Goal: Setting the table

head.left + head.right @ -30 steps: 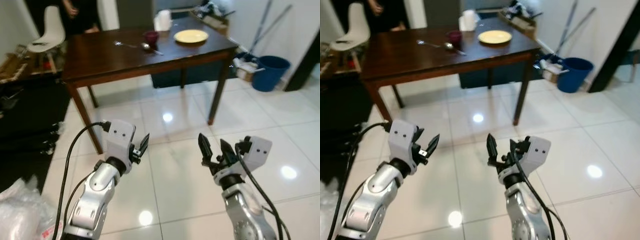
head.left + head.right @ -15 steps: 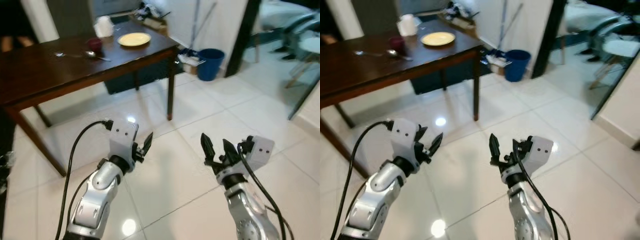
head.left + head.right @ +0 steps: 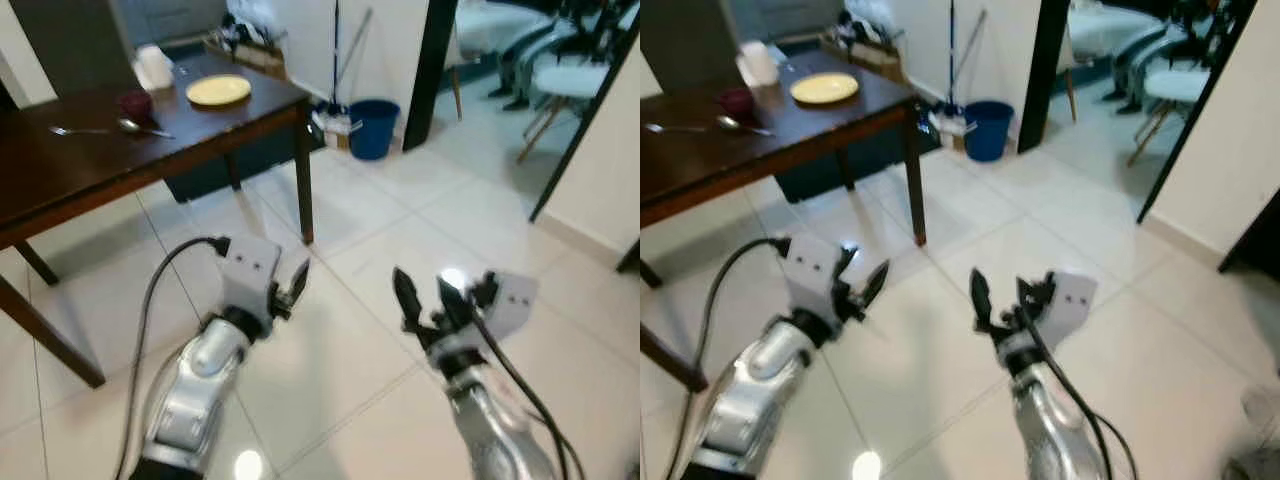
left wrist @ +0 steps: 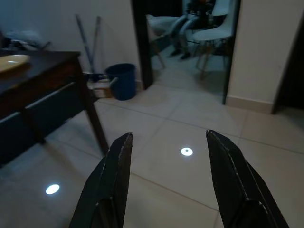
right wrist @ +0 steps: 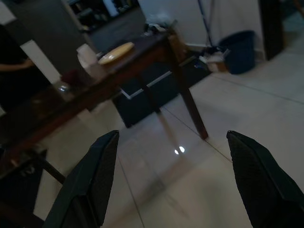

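A dark wooden table (image 3: 60,175) stands at the upper left. On it lie a yellow plate (image 3: 218,90), a maroon cup (image 3: 135,104), a fork, a spoon (image 3: 145,128) and a white container (image 3: 153,68). My left gripper (image 3: 290,290) and right gripper (image 3: 423,295) hover over the white tiled floor, well short of the table, both open with nothing between the fingers. The right wrist view looks at the table (image 5: 95,90) and the plate (image 5: 116,51) past its spread fingers (image 5: 102,161). The left gripper (image 4: 168,140) faces the floor and a doorway.
A blue bucket (image 3: 373,127) and leaning mop handles (image 3: 335,50) stand by the wall past the table's corner. A dark door frame (image 3: 425,70) opens to a room with white chairs (image 3: 560,85); a seated person (image 4: 190,14) is there. Tiled floor (image 3: 450,200) lies ahead.
The camera has swung to the right: the table slid to the left of the picture, and the doorway and chairs came into view. Both grippers stay open in the same pose.
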Robot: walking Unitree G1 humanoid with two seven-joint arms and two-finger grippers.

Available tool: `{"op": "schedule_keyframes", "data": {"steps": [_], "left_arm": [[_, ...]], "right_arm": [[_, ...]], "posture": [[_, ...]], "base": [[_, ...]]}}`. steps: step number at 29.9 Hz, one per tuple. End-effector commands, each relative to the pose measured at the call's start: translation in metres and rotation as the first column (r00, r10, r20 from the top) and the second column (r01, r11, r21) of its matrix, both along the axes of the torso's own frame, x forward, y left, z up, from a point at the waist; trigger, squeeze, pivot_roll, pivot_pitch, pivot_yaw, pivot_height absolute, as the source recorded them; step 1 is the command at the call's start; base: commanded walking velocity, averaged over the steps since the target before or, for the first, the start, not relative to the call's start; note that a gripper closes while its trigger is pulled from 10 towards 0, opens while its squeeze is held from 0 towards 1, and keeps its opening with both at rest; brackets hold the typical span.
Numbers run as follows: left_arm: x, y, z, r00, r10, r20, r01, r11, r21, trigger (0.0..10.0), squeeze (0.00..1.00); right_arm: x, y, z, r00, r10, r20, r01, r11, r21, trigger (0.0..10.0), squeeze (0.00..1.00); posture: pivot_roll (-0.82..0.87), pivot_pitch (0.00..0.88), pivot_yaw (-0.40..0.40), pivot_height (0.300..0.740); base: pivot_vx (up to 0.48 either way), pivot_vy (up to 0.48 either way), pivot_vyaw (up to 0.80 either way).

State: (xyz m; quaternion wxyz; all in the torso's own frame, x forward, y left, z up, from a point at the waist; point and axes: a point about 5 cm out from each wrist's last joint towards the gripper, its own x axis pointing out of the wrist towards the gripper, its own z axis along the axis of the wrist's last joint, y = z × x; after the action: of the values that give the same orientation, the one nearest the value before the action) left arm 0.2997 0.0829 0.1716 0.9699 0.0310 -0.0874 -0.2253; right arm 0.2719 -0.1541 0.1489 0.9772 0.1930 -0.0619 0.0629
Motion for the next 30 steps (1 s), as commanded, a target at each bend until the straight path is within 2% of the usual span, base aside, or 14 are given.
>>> {"op": "schedule_keyframes", "data": {"steps": [1, 23, 27, 30], "left_arm": [[0.000, 0.009, -0.006, 0.999, 0.033, -0.014, -0.032, 0.999, 0.024, 10.0, 0.00], [-0.001, 0.007, -0.008, 1.000, 0.017, -0.007, -0.017, 1.000, 0.018, 10.0, 0.00], [-0.001, 0.007, -0.008, 1.000, 0.015, -0.008, -0.015, 1.000, 0.019, 10.0, 0.00], [-0.001, 0.007, -0.008, 1.000, 0.017, -0.007, -0.017, 1.000, 0.018, 10.0, 0.00]], "right_arm": [[0.000, 0.008, -0.002, 1.000, 0.025, -0.008, -0.025, 1.000, 0.011, 10.0, 0.00], [-0.001, 0.008, -0.005, 1.000, 0.018, -0.014, -0.018, 1.000, 0.011, 10.0, 0.00], [-0.002, 0.013, -0.003, 0.998, 0.056, -0.012, -0.056, 0.998, 0.026, 10.0, 0.00], [-0.002, 0.018, -0.002, 0.995, 0.098, -0.003, -0.098, 0.995, 0.014, 10.0, 0.00]], "posture": [[-0.16, 0.000, 0.136, 0.740], [-0.16, 0.000, 0.141, 0.740], [-0.15, 0.000, 0.144, 0.740], [-0.15, 0.000, 0.144, 0.740]], "base": [[0.480, 0.000, 0.00], [0.480, 0.000, 0.00], [0.480, 0.000, 0.00], [0.480, 0.000, 0.64]]}}
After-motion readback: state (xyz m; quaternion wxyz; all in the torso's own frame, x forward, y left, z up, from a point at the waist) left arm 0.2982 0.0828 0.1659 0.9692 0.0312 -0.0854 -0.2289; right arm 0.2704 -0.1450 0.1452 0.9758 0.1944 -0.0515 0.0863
